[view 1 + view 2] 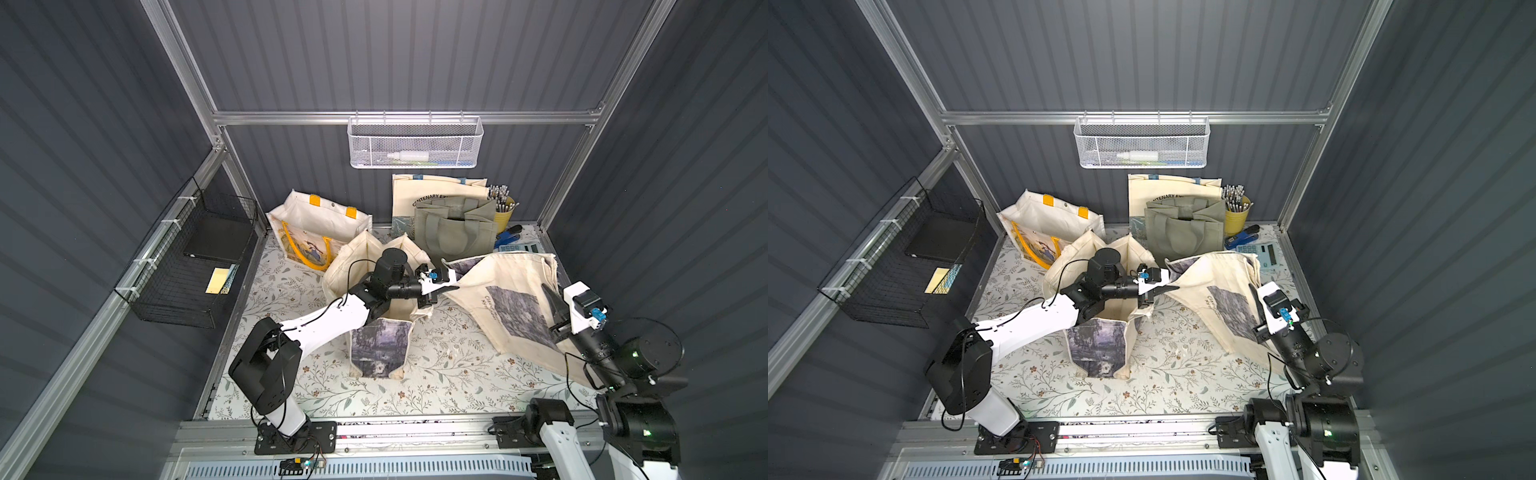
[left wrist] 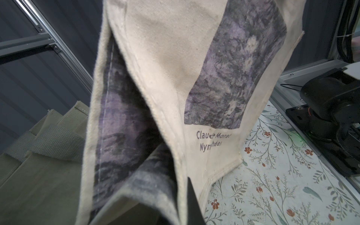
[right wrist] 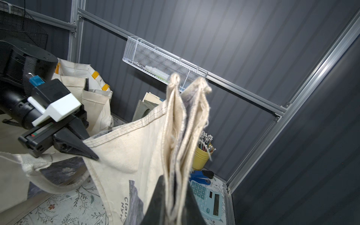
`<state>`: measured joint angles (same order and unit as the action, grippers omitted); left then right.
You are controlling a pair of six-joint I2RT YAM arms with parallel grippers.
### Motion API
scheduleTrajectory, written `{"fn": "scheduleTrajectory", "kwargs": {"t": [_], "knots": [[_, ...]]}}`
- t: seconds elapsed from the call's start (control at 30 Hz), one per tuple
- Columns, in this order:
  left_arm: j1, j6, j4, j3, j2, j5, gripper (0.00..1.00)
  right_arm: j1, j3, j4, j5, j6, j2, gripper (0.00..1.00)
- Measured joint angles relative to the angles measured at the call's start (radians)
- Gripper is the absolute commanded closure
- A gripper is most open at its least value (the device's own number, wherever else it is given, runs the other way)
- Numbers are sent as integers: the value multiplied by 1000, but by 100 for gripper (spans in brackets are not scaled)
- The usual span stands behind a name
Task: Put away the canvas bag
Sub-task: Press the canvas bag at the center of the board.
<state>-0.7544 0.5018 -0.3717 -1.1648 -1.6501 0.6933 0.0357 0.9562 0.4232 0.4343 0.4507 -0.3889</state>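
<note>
Two grips on the Monet canvas bag [image 1: 498,291]: left gripper [image 1: 446,289] and right gripper [image 1: 549,297] pinch opposite ends, stretching it over the table [image 1: 415,395]. Mid-carry, I'd say. Next move is probably letting go with the left gripper to take a new grip.

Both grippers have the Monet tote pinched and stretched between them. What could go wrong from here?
1. The right gripper bites only a bunched, frayed edge of the canvas bag; it might slip out under tension.
2. The open standing bag's loose handle hangs below the left gripper and could snag the canvas bag.
3. The calculator and stapler sit close behind; swinging cloth could sweep them.
</note>
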Motion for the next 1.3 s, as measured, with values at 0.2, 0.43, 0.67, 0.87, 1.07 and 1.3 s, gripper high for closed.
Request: {"fn": "scheduleTrajectory", "kwargs": {"t": [0.2, 0.43, 0.67, 0.87, 1.07, 1.3], "knots": [[1, -30, -73, 0, -9, -16, 81, 0, 104, 43, 36, 26, -47, 100], [0, -35, -106, 0, -27, -59, 56, 0, 188, 65, 75, 42, -73, 100], [1, -35, -156, 11, -28, -105, 41, 0, 207, 95, 86, 56, -85, 100], [3, -38, -172, 55, -13, -142, 36, -1, 207, 135, 85, 69, -87, 100], [27, -30, -167, 59, 8, -164, 35, -3, 207, 149, 85, 75, -87, 100], [70, 16, -56, 20, 10, -121, 31, -6, 215, 184, 86, 82, -95, 100]]}}
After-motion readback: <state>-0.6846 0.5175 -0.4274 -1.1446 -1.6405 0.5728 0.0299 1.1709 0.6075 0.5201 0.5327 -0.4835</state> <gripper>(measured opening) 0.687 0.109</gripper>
